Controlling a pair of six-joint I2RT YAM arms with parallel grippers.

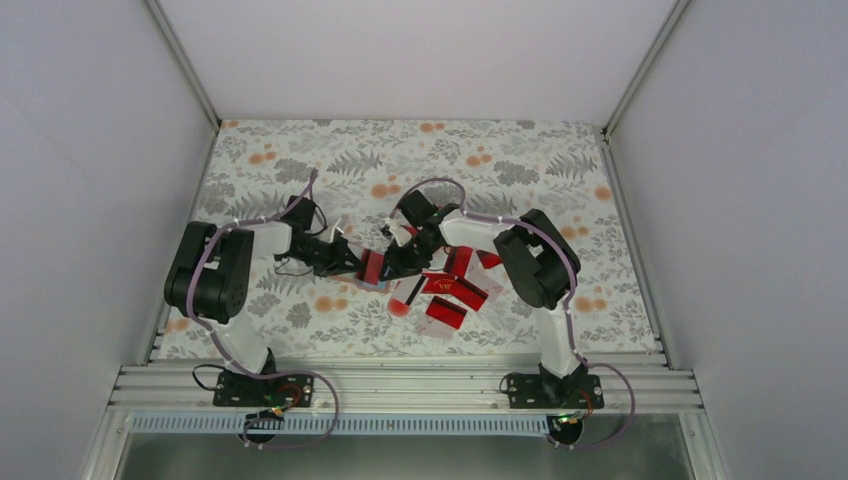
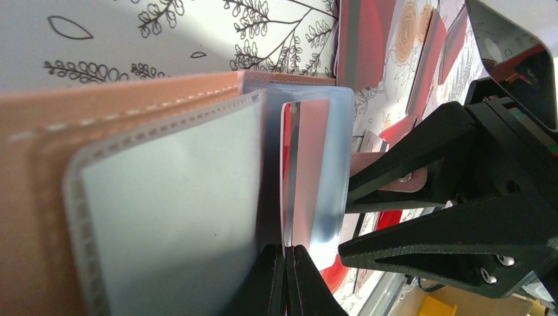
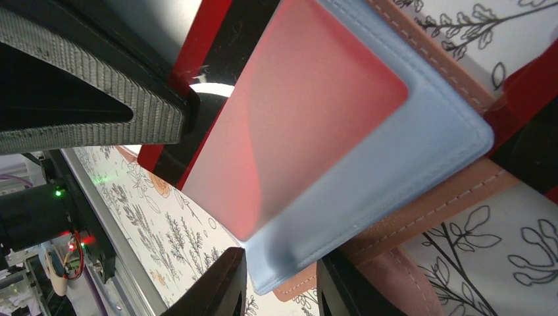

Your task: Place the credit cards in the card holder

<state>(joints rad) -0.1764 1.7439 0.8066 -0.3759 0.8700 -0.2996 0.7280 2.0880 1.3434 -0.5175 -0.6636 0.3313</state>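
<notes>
Pinching a red card (image 2: 287, 171) in left gripper (image 2: 285, 253), clamping wallet (image 2: 131, 99) in right gripper (image 3: 279, 258), midway between desk's (image 1: 300, 160) side edges; gold lettering (image 1: 452, 289) reads VIP.

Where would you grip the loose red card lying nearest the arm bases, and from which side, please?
Pinch that card across its two long edges, coming straight down from above. It lies flat and thin on the cloth, so a side approach would probably not catch it. Its near long edge lies over a pale card, which may leave a finger little room.
</notes>
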